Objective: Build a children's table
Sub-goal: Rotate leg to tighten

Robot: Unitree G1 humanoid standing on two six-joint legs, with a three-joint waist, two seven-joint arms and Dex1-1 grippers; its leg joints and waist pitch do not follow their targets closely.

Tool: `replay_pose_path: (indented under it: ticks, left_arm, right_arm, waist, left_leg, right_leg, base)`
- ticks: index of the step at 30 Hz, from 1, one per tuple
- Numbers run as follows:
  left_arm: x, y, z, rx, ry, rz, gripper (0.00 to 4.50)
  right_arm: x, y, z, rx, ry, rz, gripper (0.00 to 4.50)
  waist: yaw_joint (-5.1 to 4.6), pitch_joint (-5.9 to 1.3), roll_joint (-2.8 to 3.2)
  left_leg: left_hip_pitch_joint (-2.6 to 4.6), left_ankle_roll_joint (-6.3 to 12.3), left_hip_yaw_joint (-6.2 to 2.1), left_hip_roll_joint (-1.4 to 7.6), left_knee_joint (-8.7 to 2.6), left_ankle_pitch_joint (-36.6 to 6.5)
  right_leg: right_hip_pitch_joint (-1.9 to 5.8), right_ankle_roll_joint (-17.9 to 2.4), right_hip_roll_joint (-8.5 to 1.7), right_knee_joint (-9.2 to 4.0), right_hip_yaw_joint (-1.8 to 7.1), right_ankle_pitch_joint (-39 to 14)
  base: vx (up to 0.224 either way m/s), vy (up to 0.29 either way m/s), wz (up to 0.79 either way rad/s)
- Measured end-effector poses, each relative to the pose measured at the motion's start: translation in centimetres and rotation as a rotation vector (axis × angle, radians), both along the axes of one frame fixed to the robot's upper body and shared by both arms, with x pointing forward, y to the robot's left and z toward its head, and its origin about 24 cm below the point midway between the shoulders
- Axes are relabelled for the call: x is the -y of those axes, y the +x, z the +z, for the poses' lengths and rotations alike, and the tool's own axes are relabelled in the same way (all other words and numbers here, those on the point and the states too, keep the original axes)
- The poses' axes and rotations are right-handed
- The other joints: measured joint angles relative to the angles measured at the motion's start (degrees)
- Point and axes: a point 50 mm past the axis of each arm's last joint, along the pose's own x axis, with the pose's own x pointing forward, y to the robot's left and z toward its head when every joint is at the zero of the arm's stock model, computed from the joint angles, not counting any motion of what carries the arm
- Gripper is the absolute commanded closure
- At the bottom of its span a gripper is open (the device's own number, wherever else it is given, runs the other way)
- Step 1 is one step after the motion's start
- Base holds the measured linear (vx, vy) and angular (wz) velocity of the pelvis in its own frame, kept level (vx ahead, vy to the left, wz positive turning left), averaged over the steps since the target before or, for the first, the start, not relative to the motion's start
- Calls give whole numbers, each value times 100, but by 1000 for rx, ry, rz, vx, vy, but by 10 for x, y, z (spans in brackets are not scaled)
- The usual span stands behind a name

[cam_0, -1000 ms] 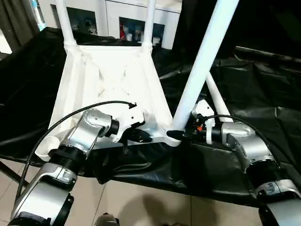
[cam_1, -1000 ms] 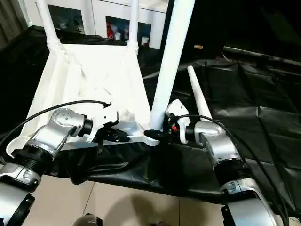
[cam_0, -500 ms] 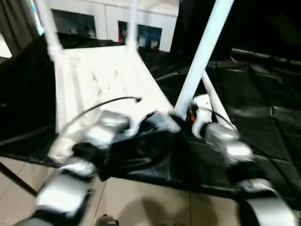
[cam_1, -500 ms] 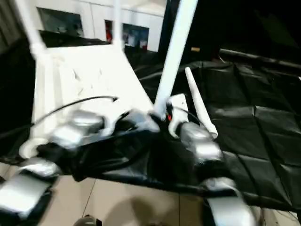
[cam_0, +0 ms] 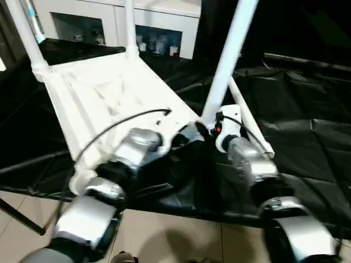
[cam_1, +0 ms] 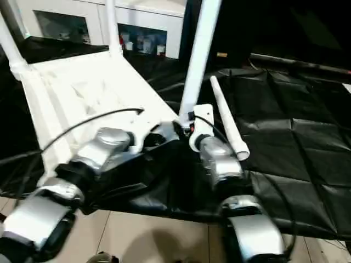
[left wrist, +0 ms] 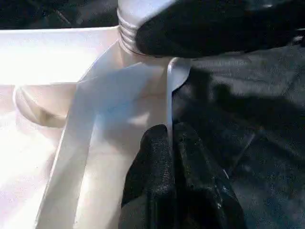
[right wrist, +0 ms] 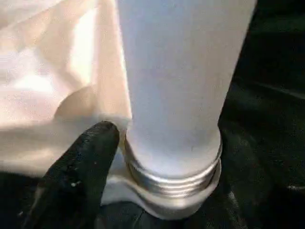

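The children's table lies upside down on a black cloth, its white ribbed underside (cam_0: pixel 104 93) facing up. Two legs (cam_0: pixel 22 27) (cam_0: pixel 129 27) stand in the far corners. A third leg (cam_0: pixel 227 55) rises from the near right corner socket (right wrist: pixel 171 200), its threaded collar (right wrist: pixel 176 179) showing above the socket. My right gripper (cam_0: pixel 207 129) stands open around this leg's base, one finger (right wrist: pixel 81 162) just beside it. My left gripper (left wrist: pixel 169 131) is shut on the top's thin rim (left wrist: pixel 167 95) by that same corner. Another leg (cam_0: pixel 249 126) lies loose on the cloth to the right.
The black cloth (cam_0: pixel 296 109) covers the work surface, whose front edge drops to a tiled floor (cam_0: pixel 164 241). A white cabinet with glass doors (cam_0: pixel 159 33) stands behind the table.
The table has turned, its far end swinging to the left. Both grippers stay at the near right corner. My right forearm now points more straight ahead.
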Motion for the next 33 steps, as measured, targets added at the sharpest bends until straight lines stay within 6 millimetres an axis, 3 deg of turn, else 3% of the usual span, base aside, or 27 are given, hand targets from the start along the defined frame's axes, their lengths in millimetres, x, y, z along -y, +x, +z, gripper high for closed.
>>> replay_pose_path:
  ticks: [6, 16, 27, 33]
  left_arm:
    - [-27, -9, 5, -7, 6, -170, 450]
    - [-44, -23, 10, -38, 16, -319, 450]
    - [-47, -25, 10, -38, 17, -323, 450]
    - [-42, -21, 7, -43, 10, -249, 450]
  right_arm:
    - [18, -11, 1, -3, -58, 275, 90]
    - [16, -19, 6, -20, -70, 507, 90]
    - [14, -21, 6, -28, -62, 545, 170]
    - [8, -21, -2, -28, -11, 385, 176]
  waist:
    - [34, 1, -1]
    - [44, 28, -62]
    - [38, 26, -75]
    - [27, 21, -79]
  left_leg:
    - [-9, 0, 4, 6, -8, 0]
    - [-12, 1, 11, 13, -1, 0]
    - [-10, 1, 14, 13, -1, 0]
    - [10, 0, 18, 11, 2, 0]
  right_leg:
    - [-5, -21, 1, -2, -8, -3]
    - [-6, -28, 0, 0, -11, -28]
    - [-6, -29, 0, 2, -9, -28]
    - [2, -34, 0, 14, 0, -26]
  base:
    - [0, 0, 0]
    - [0, 0, 0]
    - [0, 0, 0]
    - [0, 0, 0]
